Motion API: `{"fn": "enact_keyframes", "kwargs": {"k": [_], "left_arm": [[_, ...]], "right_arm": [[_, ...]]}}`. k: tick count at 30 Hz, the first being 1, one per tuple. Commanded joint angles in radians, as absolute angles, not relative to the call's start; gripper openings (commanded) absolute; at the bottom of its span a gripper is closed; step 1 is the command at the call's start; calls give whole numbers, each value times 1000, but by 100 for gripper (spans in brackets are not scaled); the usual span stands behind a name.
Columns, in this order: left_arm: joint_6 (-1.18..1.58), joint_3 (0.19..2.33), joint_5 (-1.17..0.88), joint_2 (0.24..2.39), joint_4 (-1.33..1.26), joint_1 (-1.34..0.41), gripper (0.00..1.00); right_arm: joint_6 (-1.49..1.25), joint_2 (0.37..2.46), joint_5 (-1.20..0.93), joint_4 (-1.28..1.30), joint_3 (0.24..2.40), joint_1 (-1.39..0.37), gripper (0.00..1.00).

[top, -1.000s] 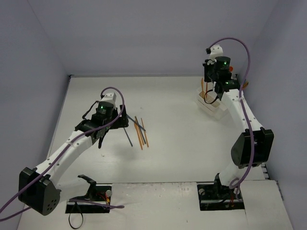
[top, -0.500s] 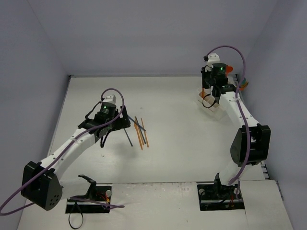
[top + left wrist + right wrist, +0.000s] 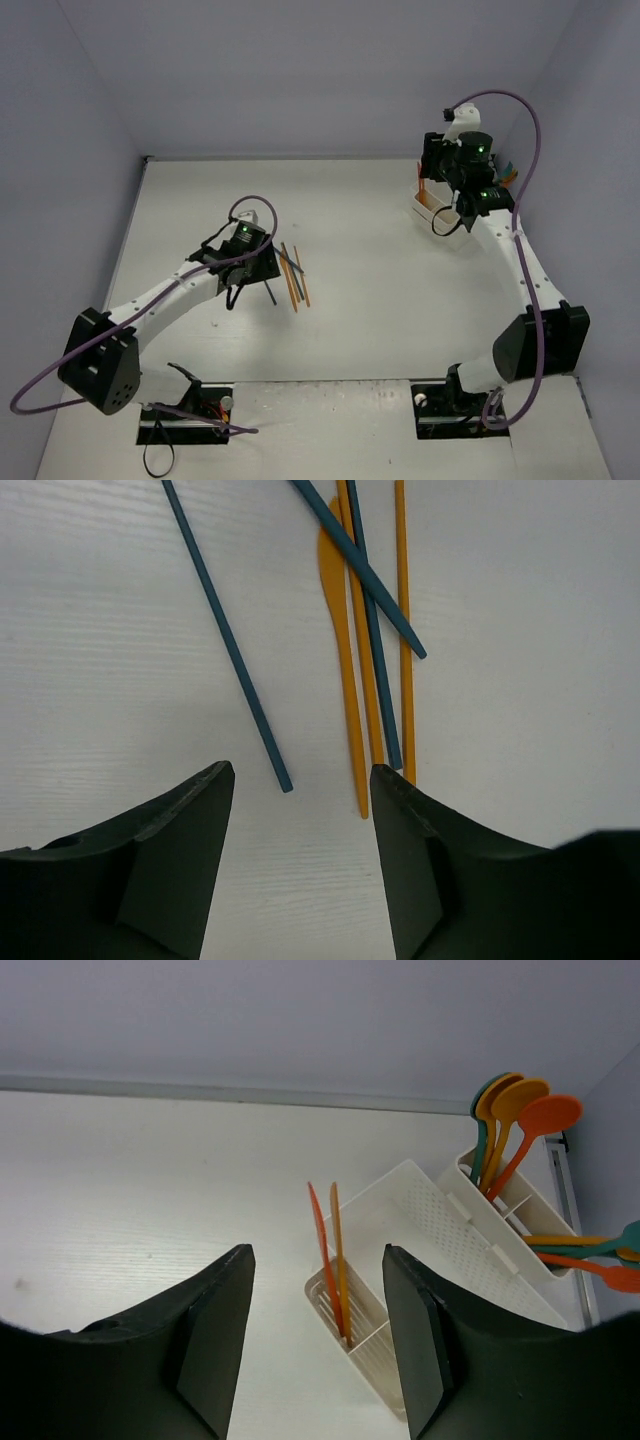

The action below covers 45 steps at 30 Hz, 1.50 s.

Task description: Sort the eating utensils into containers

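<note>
on the surface point(image 3: 520, 810) just ahead of the left pincer point(image 3: 300, 772), several orange and dark blue utensils point(image 3: 348, 680) lie unsorted, while spoons point(image 3: 515, 1125) and two orange pieces point(image 3: 338, 1270) already stand in the containers point(image 3: 430, 1210) before the right pincer point(image 3: 317, 1252), both pincers open and empty, so sorting is partly done.

Loose: three dark blue utensils point(image 3: 230, 650), three orange utensils point(image 3: 403, 630). In small bin point(image 3: 372, 1355): two orange sticks point(image 3: 338, 1260). Four spoons point(image 3: 527, 1097).

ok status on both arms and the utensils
Left gripper open, low over loose utensils. Right gripper open, empty, facing bins. Nothing blocking.
</note>
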<state>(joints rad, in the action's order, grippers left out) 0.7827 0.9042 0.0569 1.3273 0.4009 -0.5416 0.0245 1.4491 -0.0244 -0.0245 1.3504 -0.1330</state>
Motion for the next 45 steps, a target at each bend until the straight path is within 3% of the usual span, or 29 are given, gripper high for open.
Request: {"fn": "enact_keyframes", "kwargs": {"k": [1,10,23,32,39,43,45], "left_arm": [[850,973,104,1419,392,-597,42],[894,1054,82,1611,387,-652,37],[905,1043,84,1682,408,-672,27],[903,1037,108,1714,429,-675,26],[856,1008,157,1713,494,-675,14],[824,1013,184,1718,518,-673,1],[810,1031,204,1712,541,-675,0]], "right_arm": [[-83,1325,-6,-58,1291,-168,53],[-156,1193,-70,-54,1141,-207,55],[-168,1141,-108,-40,1068,-209,57],[-177,1144,-132,-40,1058,-210,58],[-182,1127,-142,-40,1043,-209,58],[-189,1125,-154,-40,1040,-209,59],[-191,1123,-161,-40,1041,-211,59]]}}
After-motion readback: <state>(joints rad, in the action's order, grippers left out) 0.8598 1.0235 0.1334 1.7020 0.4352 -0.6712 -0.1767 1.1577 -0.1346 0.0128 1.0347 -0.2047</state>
